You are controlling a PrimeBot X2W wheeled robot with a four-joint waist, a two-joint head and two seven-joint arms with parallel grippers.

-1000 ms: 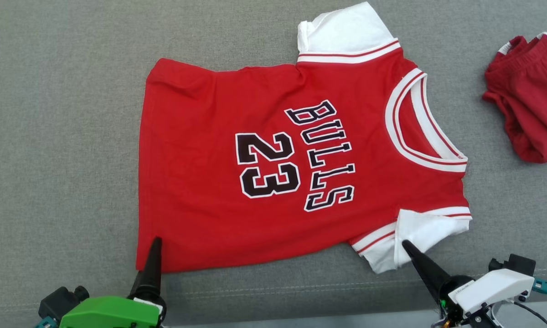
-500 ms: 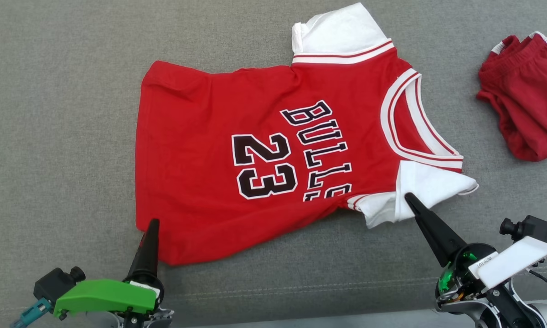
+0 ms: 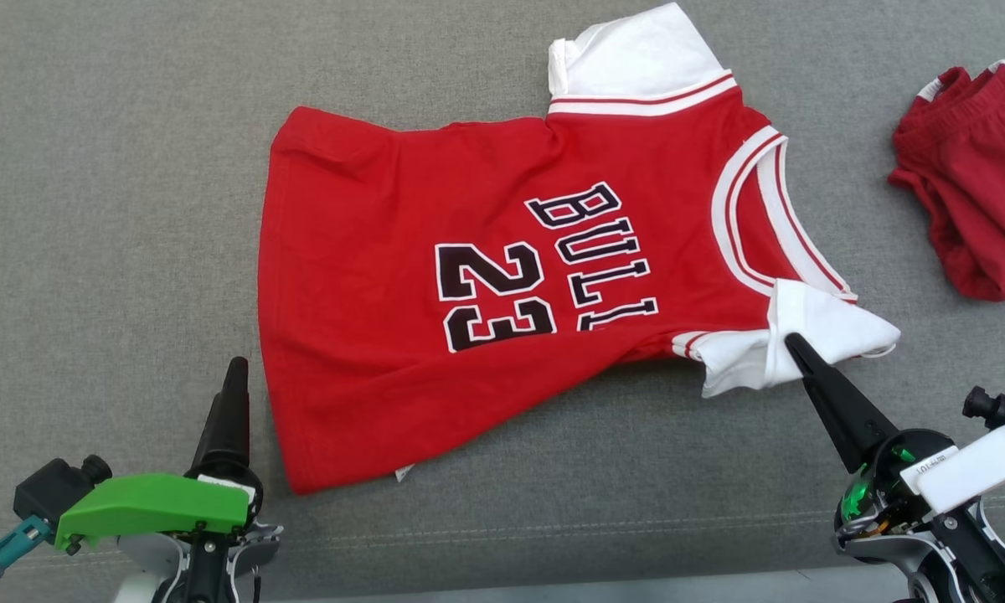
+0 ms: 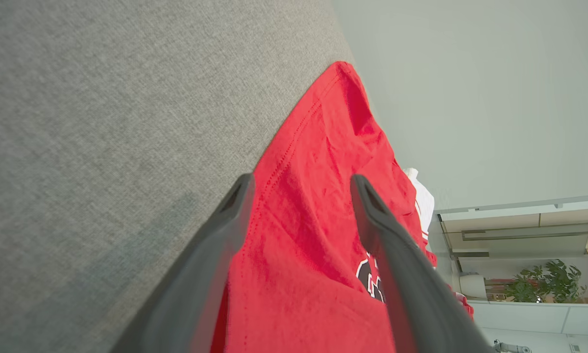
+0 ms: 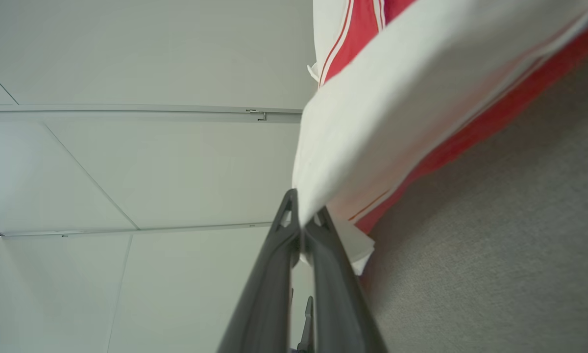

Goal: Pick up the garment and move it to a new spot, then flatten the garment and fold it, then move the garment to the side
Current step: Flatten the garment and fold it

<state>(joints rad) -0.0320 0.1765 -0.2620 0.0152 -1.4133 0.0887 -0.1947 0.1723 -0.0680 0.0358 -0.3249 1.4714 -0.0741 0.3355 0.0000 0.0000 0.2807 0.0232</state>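
The garment (image 3: 502,251) is a red jersey with black lettering and white sleeves, lying spread on the grey cushion (image 3: 92,209). My right gripper (image 3: 791,342) is shut on the near white sleeve (image 3: 829,331), holding it raised and turned in over the jersey's near edge. The right wrist view shows the closed fingertips (image 5: 304,215) pinching that sleeve (image 5: 397,98). My left gripper (image 3: 236,368) stands open just left of the hem's near corner, off the cloth. In the left wrist view its gripper (image 4: 299,181) has parted fingers that frame the red hem (image 4: 313,147) beyond them.
A crumpled pair of red shorts (image 3: 971,193) lies at the far right of the cushion. The cushion's front seam (image 3: 553,528) runs just behind both wrists. Bare grey fabric stretches left of the jersey.
My right gripper has carried the near sleeve up and inward, folding the jersey's near edge over part of the lettering. My left gripper has come off the hem corner and drawn back to the left.
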